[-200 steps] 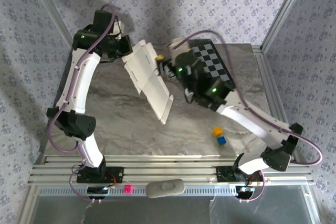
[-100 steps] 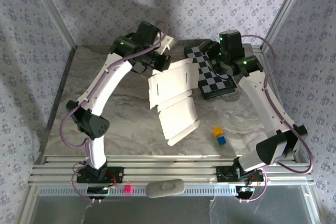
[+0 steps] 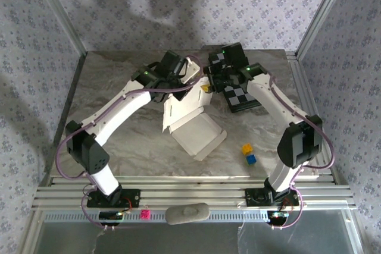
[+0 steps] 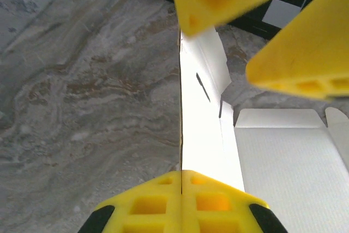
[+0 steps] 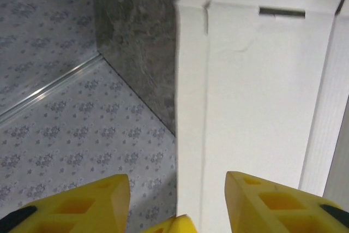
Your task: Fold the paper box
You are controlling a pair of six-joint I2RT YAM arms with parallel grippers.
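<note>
The paper box (image 3: 196, 132) is a whitish creased sheet in mid-table, its lower panel on the marble and its upper panel raised. My left gripper (image 3: 191, 82) is shut on that raised panel. In the left wrist view the fingertips (image 4: 163, 203) pinch the sheet (image 4: 207, 135) edge-on, and the flat panel (image 4: 283, 162) lies to the right. My right gripper (image 3: 209, 80) meets the same panel from the back right. Its yellow fingers (image 5: 71, 205) stand apart on either side of the panel's edge (image 5: 262, 80), not touching it. They also show in the left wrist view (image 4: 305, 58).
A black-and-white chequered board (image 3: 241, 90) lies behind the box under the right arm. A small yellow cube (image 3: 246, 147) and a blue one (image 3: 251, 159) sit front right. Patterned walls and metal posts close in the table. A grey pad (image 3: 187, 212) lies on the front rail.
The left arm has carried the box from the back left toward the table's middle. The right gripper has swung in to the raised panel's edge, and its jaws have narrowed.
</note>
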